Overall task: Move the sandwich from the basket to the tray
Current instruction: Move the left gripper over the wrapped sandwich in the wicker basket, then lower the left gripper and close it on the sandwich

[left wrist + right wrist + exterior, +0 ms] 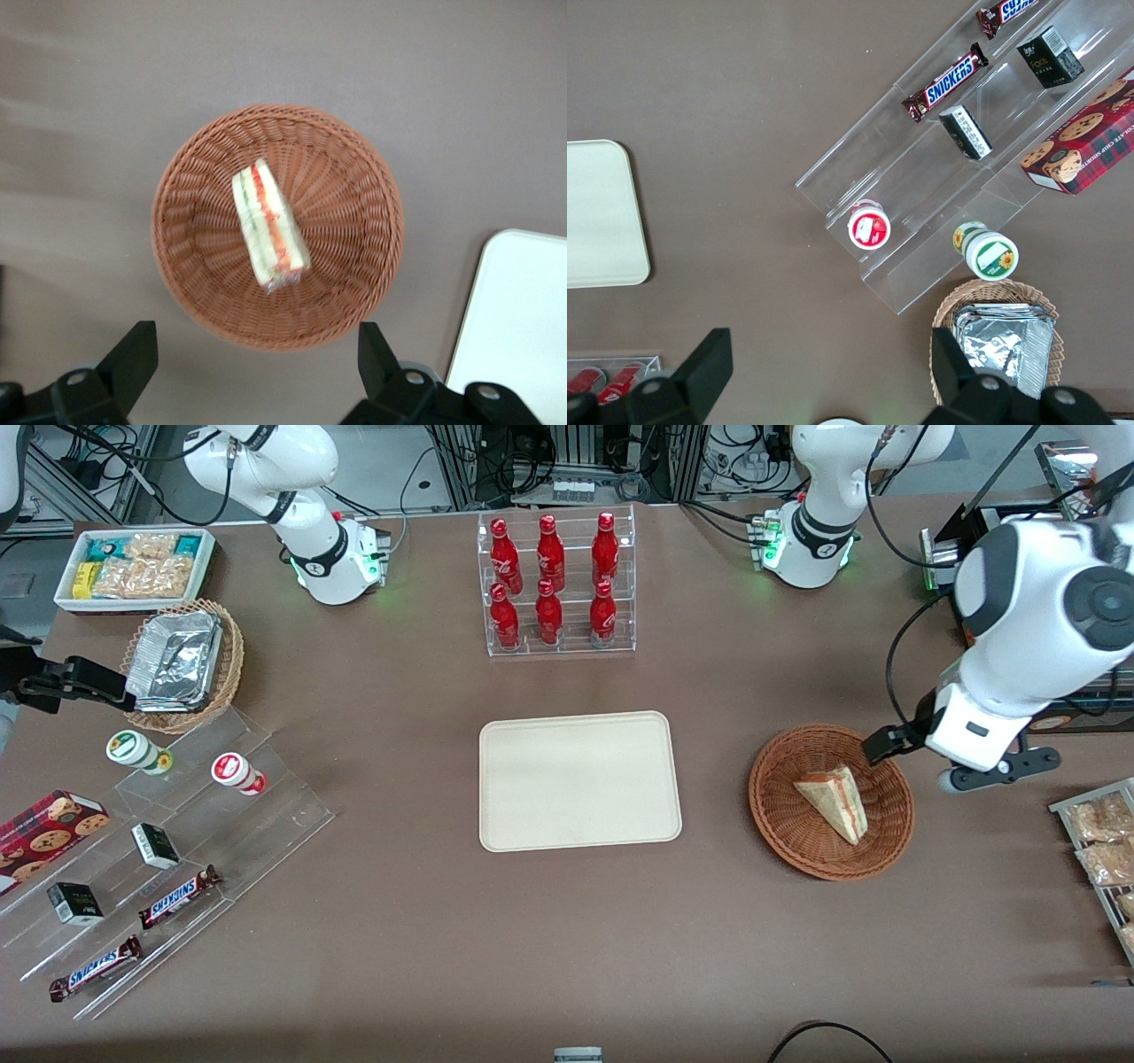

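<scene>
A triangular white-bread sandwich [269, 232] lay in the round reddish-brown wicker basket [195, 186]; the black two-finger gripper [255, 367] was held above, jaws wide, empty, the smooth cream rectangular tray [580, 780] at the basket's nine o'clock in the front view.

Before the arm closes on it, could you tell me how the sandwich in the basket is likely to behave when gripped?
The sandwich looks like soft bread, so it will probably squash if pinched hard. It appears wrapped in clear film, so it may be slippery. It lies on its side in the basket, so it is unlikely to roll. The gripper is open above it.
</scene>
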You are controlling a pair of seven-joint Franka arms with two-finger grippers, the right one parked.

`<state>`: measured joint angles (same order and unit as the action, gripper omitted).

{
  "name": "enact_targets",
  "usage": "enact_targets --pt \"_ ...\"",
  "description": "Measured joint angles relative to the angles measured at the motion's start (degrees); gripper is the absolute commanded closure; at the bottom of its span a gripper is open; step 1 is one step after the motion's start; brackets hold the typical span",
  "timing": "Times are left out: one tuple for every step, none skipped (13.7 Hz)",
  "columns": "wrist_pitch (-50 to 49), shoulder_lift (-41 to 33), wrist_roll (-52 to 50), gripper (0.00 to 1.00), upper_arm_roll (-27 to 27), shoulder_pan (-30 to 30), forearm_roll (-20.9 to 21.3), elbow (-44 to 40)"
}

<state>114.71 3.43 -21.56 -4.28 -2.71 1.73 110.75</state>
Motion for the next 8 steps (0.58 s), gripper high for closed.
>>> enact_targets --pt "3.97 -0.29 -1.52 0.0 0.02 0.07 0.0 2.92" --pt "8.13 -0.5 -4.12 0.0 0.05 0.12 0.0 5.89" --pt "12.46 -0.65 -7.23 0.0 0.05 0.12 0.0 8.88" --pt "15.8 -0.71 -9.46 0.0 0.03 0.11 0.0 11.41" --pt "17.92 -0.71 -10.67 0.0 0.02 0.1 0.0 13.39" --pt "18.97 -0.66 -11.21 0.0 0.02 0.11 0.0 14.74" --pt "19.86 -0.47 -11.52 0.0 0.02 0.11 0.0 15.58" --pt "21.15 -0.11 -11.77 0.0 0.02 0.11 0.0 16.15"
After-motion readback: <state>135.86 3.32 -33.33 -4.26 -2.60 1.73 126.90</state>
